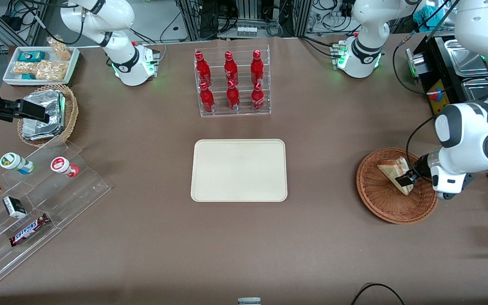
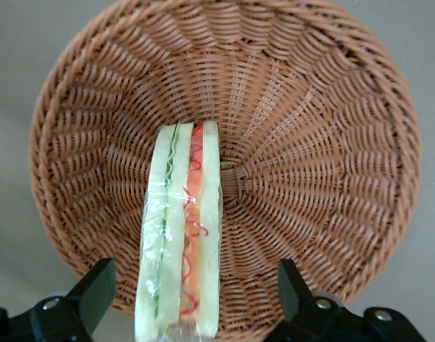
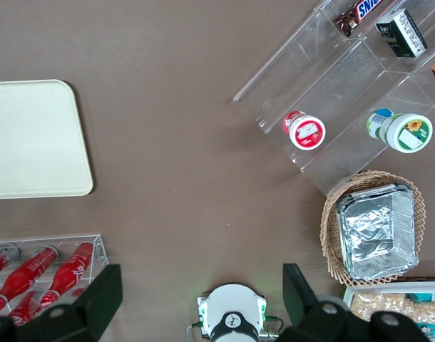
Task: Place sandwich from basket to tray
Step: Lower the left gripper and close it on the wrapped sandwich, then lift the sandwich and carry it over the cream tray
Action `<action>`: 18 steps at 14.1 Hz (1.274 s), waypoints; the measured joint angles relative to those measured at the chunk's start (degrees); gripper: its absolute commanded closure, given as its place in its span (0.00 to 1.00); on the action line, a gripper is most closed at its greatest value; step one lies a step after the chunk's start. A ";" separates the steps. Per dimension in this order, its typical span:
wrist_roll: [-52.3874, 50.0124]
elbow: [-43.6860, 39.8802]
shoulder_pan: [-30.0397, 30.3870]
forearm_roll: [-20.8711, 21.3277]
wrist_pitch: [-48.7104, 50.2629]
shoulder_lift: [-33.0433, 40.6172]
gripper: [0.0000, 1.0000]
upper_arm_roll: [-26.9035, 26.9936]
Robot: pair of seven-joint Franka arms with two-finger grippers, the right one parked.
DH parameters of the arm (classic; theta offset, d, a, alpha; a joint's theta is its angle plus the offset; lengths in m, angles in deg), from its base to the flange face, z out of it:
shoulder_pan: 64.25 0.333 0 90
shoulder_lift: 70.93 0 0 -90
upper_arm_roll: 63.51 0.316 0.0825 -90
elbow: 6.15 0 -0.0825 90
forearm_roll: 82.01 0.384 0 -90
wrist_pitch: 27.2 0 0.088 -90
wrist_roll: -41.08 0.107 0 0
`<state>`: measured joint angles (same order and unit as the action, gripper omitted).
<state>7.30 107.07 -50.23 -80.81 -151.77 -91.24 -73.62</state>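
The sandwich (image 1: 393,170), a clear-wrapped wedge of pale bread with red and green filling, stands on edge in the reddish-brown wicker basket (image 1: 379,207) toward the working arm's end of the table. My left gripper (image 1: 411,173) is well above the basket, open, with one finger on each side of the sandwich (image 2: 180,235) and a gap on both sides. In the left wrist view the gripper (image 2: 195,274) straddles the wedge above the basket's weave (image 2: 310,142). The cream tray (image 1: 239,169) lies flat and bare at the table's middle; it also shows in the right wrist view (image 3: 32,139).
A clear rack of red bottles (image 1: 232,82) stands farther from the front camera than the tray. A stepped acrylic shelf (image 1: 36,199) with cups and snacks, a tan basket of foil packets (image 1: 47,114) and a white snack tray (image 1: 40,63) lie toward the parked arm's end.
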 measured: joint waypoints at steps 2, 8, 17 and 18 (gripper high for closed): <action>-0.30 0.03 0.00 0.00 -1.10 -1.65 0.00 0.00; -0.62 0.13 0.25 0.00 -2.16 -5.19 0.78 1.52; -2.39 -0.94 -0.47 0.00 -1.92 -3.32 0.93 -0.62; -2.39 -1.14 -1.41 0.00 -1.36 -2.02 0.91 -1.66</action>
<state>4.92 105.93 -51.64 -80.81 -153.13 -93.25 -75.28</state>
